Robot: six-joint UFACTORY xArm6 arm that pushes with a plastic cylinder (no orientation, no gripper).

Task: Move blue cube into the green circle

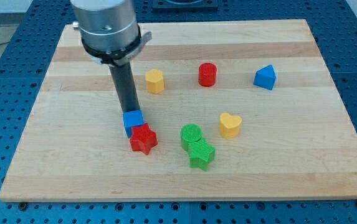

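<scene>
— Where are you right now?

— My tip (pixel 130 112) sits just behind the blue cube (pixel 133 119), on the side toward the view's top, touching it or nearly so. I have no fingers to open or close, only this rod, so nothing is clamped.

— And the cube?

— It rests on the worktop (pixel 290 162), pressed against the red star (pixel 143 139) just below it. The green circle (pixel 191 135) lies to the view's right, near but apart, with the green star (pixel 201 154) touching its lower edge.

— How much is done?

— I judge little: the cube has not reached the circle. I would need to get round to its left side and push it rightward, clear of the red star.
</scene>
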